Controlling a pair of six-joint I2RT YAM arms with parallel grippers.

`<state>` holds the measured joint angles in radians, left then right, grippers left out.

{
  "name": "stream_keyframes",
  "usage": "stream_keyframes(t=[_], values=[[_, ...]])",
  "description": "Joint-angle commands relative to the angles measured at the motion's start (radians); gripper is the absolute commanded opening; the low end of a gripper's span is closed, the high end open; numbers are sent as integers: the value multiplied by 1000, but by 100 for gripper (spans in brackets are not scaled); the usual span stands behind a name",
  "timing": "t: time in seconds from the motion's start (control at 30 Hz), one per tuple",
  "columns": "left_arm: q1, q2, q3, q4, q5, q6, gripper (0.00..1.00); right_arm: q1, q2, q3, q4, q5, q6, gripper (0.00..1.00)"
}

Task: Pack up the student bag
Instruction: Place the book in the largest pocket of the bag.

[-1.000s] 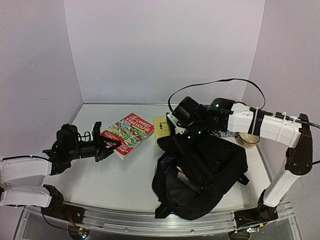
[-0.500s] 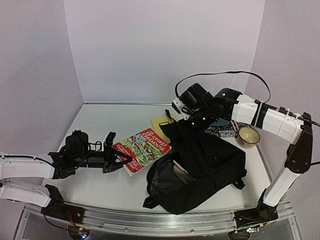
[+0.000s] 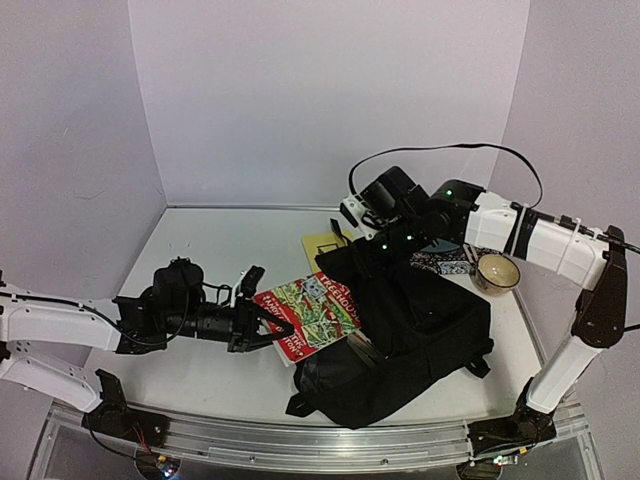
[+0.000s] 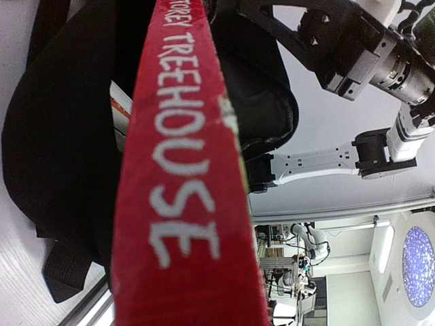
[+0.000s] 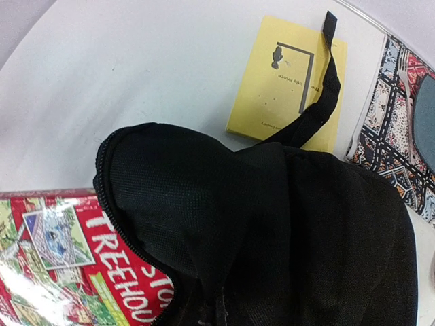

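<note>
The student bag (image 3: 425, 330) is a large black backpack lying at the centre right, its opening facing left. My right gripper (image 3: 372, 256) is shut on the bag's upper flap and holds it raised; black fabric (image 5: 272, 224) hides the fingers in the right wrist view. My left gripper (image 3: 268, 326) is shut on a red "Treehouse" book (image 3: 315, 308), held level with its far end at the bag's mouth. The book's red spine (image 4: 183, 170) fills the left wrist view, with the bag (image 4: 61, 136) behind it. The book's cover (image 5: 61, 265) shows under the zip edge. Another book's edge (image 3: 362, 346) shows inside the bag.
A yellow book (image 3: 322, 245) lies behind the bag, a black strap (image 5: 319, 102) across it. A patterned flat item (image 3: 447, 263) and a bowl (image 3: 497, 271) sit at the right. Walls close off the left, back and right.
My left gripper has carried the red book rightward from the table's left-centre to the bag's mouth. My right gripper has lifted the bag's flap and holds it open; the bag has shifted slightly.
</note>
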<state>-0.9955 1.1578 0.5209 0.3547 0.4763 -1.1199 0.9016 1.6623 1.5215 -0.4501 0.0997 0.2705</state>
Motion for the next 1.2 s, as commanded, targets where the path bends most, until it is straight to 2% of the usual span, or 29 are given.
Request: stream_keyframes(t=[0.0,0.2,0.43,0.57,0.8,0.97,1.17], values=[[-30,8,94,78,2,49,0,-5,-61,-7,105,-15,7,0],[-33,126,102,79,2,18,0,-6,-74,-18,122,-48,10,0],[-34,275,200,81,31,34,0,-6,-85,-39,139,-77,26,0],[-34,291,252,93,32,57,0,-5,-94,-48,150,-92,37,0],[-34,411,364,101,74,70,0,-5,-94,-51,178,-139,56,0],[-40,549,444,106,51,48,0,-4,-89,-51,190,-160,68,0],[-80,713,615,110,17,14,0,-4,-81,-54,209,-180,84,0]])
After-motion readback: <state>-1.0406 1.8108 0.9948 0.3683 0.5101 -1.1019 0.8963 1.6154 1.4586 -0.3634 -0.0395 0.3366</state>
